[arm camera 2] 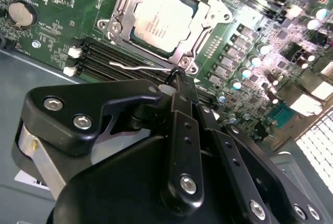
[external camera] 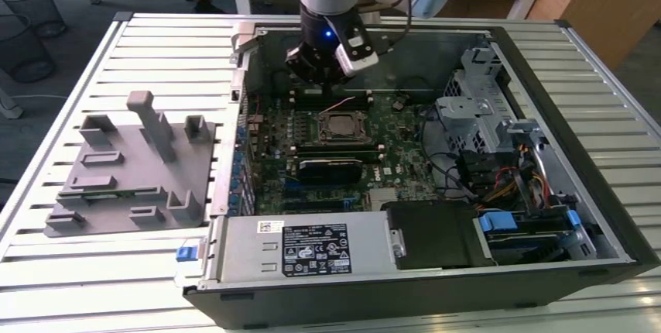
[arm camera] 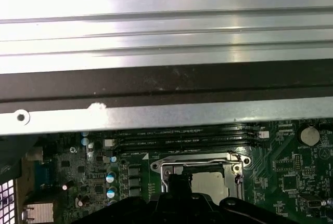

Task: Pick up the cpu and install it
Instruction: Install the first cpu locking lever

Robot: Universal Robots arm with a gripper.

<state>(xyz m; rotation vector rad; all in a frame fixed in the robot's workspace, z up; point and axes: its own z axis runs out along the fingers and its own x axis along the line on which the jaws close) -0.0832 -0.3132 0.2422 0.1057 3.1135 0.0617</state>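
While the exterior view shows it in the socket frame [external camera: 344,126] mid-motherboard, the second wrist view shows the cpu [arm camera 2: 164,20] seated there, with the claw [arm camera 2: 177,78] pinched closed, empty, just beside the lever [arm camera 2: 140,67].

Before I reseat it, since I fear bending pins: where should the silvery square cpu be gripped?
Probably by two opposite edges of the silvery square cpu, coming straight down from above: it lies flat in the metal-framed socket, only its top exposed.
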